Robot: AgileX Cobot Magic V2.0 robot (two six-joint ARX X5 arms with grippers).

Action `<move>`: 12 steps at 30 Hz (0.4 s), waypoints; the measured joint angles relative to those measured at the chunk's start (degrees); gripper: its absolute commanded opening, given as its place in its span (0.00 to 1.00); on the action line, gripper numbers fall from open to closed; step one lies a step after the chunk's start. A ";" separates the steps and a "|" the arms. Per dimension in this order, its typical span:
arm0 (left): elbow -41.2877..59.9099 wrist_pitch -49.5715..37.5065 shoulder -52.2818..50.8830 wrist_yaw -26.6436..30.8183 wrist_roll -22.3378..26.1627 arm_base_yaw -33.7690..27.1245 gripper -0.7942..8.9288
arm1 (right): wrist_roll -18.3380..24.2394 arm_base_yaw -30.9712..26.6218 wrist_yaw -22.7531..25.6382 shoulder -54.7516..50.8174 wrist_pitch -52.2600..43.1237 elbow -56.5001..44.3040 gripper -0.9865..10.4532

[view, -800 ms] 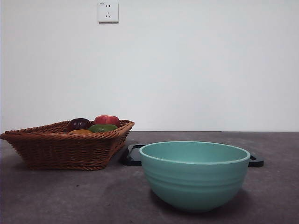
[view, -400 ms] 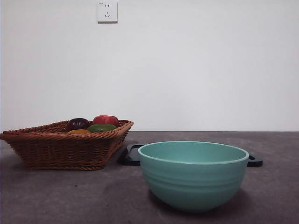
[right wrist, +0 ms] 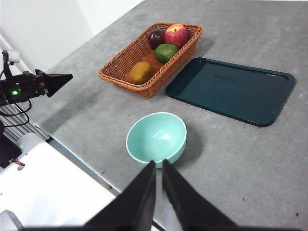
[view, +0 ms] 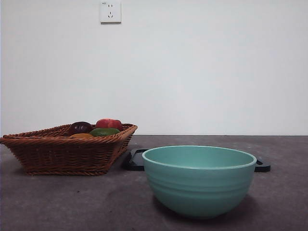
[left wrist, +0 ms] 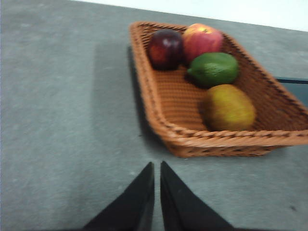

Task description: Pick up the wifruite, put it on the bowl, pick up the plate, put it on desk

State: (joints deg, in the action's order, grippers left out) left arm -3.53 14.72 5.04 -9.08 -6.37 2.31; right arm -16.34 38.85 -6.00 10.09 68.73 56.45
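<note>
The wifruite (left wrist: 230,107), an orange-brown oval fruit, lies in the wicker basket (left wrist: 159,96) at the end closest to my left gripper (left wrist: 157,164). That gripper is shut, holds nothing and hovers over the desk (left wrist: 57,120) just short of the basket. In the front view only the top of the wifruite (view: 82,135) shows over the basket rim. The mint-green bowl (view: 199,180) stands empty on the desk. Behind it lies the plate (right wrist: 231,89), a dark teal rectangular tray. My right gripper (right wrist: 159,163) is shut and empty, high above the near side of the bowl (right wrist: 156,137).
The basket (view: 67,151) also holds a dark purple fruit (left wrist: 165,48), a red apple (left wrist: 202,41) and a green fruit (left wrist: 214,68). The left gripper (right wrist: 67,77) shows over the desk's left part in the right wrist view. A wall socket (view: 110,11) is on the back wall.
</note>
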 measured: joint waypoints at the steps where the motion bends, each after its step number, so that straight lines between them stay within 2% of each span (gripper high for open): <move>1: 0.22 -0.76 -0.70 0.04 -0.24 -0.13 0.10 | 0.00 0.00 0.00 0.00 0.02 0.00 0.10; 8: 0.55 -1.66 -4.39 0.42 -0.44 -1.20 0.10 | 0.00 0.00 0.00 0.00 0.02 0.00 0.10; 12: 0.63 -1.73 -4.76 3.10 -0.44 -1.51 0.10 | 0.00 0.00 0.00 0.00 0.00 0.00 0.10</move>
State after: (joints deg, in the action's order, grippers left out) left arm -2.90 12.99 0.27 -5.98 -6.81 0.80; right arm -16.34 38.85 -6.00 10.09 68.73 56.45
